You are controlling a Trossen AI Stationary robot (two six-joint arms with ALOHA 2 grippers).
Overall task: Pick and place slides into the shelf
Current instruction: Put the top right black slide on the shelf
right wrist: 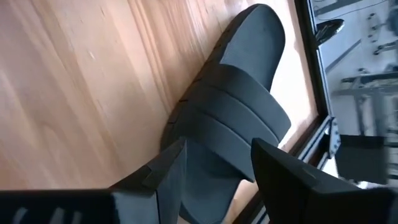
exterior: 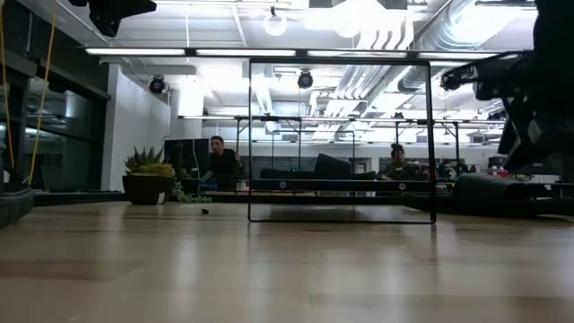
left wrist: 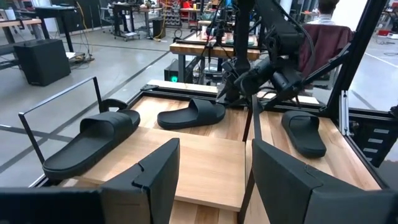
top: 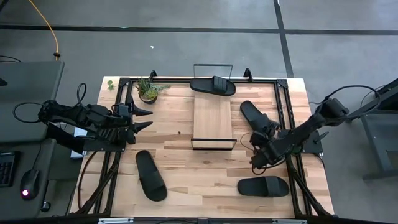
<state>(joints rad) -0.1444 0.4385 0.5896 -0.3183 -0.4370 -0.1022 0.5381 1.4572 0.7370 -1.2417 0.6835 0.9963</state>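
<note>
Four black slides show in the high view. One (top: 212, 85) lies across the far end of the light-wood shelf (top: 211, 121). One (top: 151, 175) lies sole-down on the table, left and near. One (top: 263, 186) lies near right. One (top: 252, 112) lies right of the shelf. My right gripper (top: 264, 135) is open over that last slide (right wrist: 239, 93), a finger on either side of its strap end (right wrist: 217, 134); no touch shows. My left gripper (top: 146, 118) waits open at the table's left, pointing at the shelf (left wrist: 205, 168).
A small potted plant (top: 148, 90) stands at the far left corner. A black frame rail (top: 285, 118) runs along the table's right side, close to the right gripper. Bare wood lies between the shelf and the near slides. People sit in the room beyond the table.
</note>
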